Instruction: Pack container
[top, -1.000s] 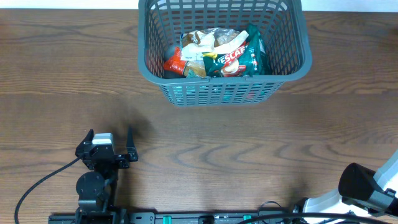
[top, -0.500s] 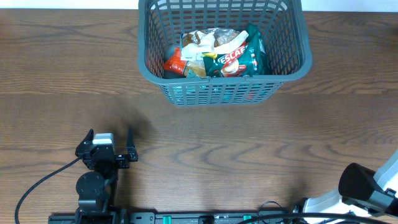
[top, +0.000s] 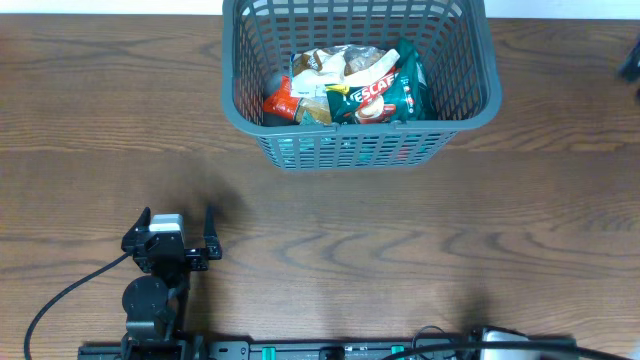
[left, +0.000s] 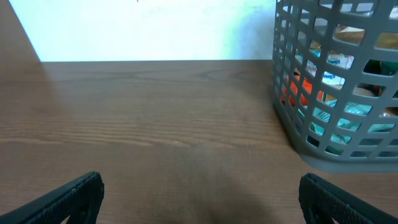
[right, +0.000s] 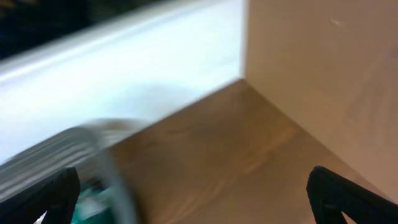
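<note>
The basket (top: 360, 128) stood at the far middle of the table (top: 400, 240), with a green packet (top: 385, 95) and other groceries inside. My left gripper (top: 178, 220) sat near the front edge, well apart from the basket, fingers spread wide and holding nothing. My right gripper (right: 196, 196) showed clearly only in a blurred wrist view. Its fingers appeared wide apart and empty.
</note>
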